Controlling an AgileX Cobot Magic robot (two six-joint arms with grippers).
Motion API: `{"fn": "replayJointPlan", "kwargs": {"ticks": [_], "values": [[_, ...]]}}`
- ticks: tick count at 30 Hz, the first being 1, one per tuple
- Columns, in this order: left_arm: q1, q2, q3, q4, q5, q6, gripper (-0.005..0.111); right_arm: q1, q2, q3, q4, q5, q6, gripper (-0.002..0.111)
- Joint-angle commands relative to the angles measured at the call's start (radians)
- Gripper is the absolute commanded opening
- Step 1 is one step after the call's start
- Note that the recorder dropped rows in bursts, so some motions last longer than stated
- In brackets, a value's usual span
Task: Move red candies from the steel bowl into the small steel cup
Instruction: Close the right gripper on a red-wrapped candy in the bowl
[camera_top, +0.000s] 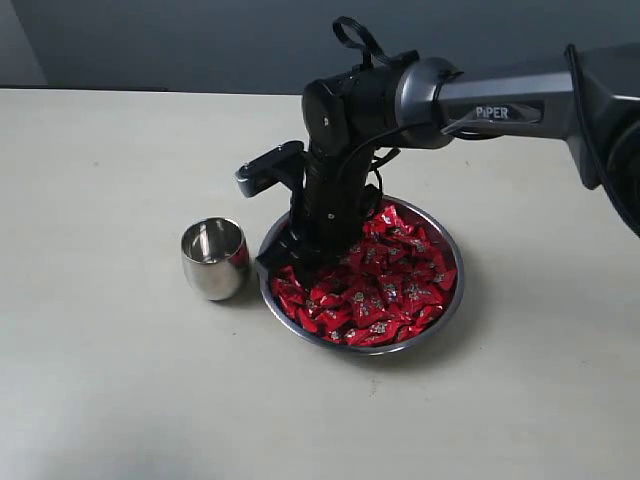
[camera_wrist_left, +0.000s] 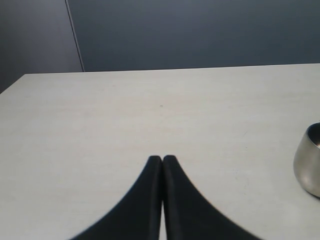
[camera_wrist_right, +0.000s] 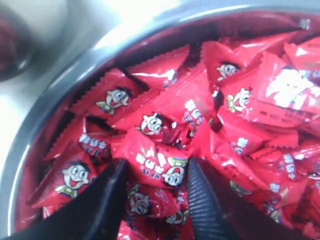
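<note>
Bent steeply down at the wrist, right tool (camera_top: 298, 252) dipped into the steel bowl (camera_top: 452, 300) close to its rim. Room on the table (camera_top: 100, 380) all round; small steel cup (camera_top: 213, 258) just beyond that rim. Part open, tips among the red candies (camera_top: 385, 290), one wrapper lying between. Left tool (camera_wrist_left: 162, 161) pressed shut, empty.

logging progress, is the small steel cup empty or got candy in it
Looks empty: the small steel cup shows only bare steel inside, no red; its very bottom is hidden.
</note>
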Motion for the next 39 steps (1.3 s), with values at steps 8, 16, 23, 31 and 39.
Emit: {"fn": "replayJointPlan", "kwargs": {"ticks": [8, 16, 23, 31, 39], "values": [[-0.002, -0.004, 0.004, 0.001, -0.002, -0.003, 0.0, 0.0, 0.023, -0.004, -0.008, -0.017, 0.001, 0.039], [-0.002, -0.004, 0.004, 0.001, -0.002, -0.003, 0.0, 0.0, 0.029, -0.004, -0.008, -0.029, 0.003, 0.039], [-0.002, -0.004, 0.004, 0.001, -0.002, -0.003, 0.0, 0.0, 0.029, -0.004, -0.008, -0.035, 0.003, 0.0], [-0.002, -0.004, 0.004, 0.001, -0.002, -0.003, 0.0, 0.0, 0.019, -0.024, -0.01, -0.009, 0.003, 0.0], [-0.002, -0.004, 0.004, 0.001, -0.002, -0.003, 0.0, 0.0, -0.007, -0.104, -0.01, 0.025, 0.003, -0.001]]}}
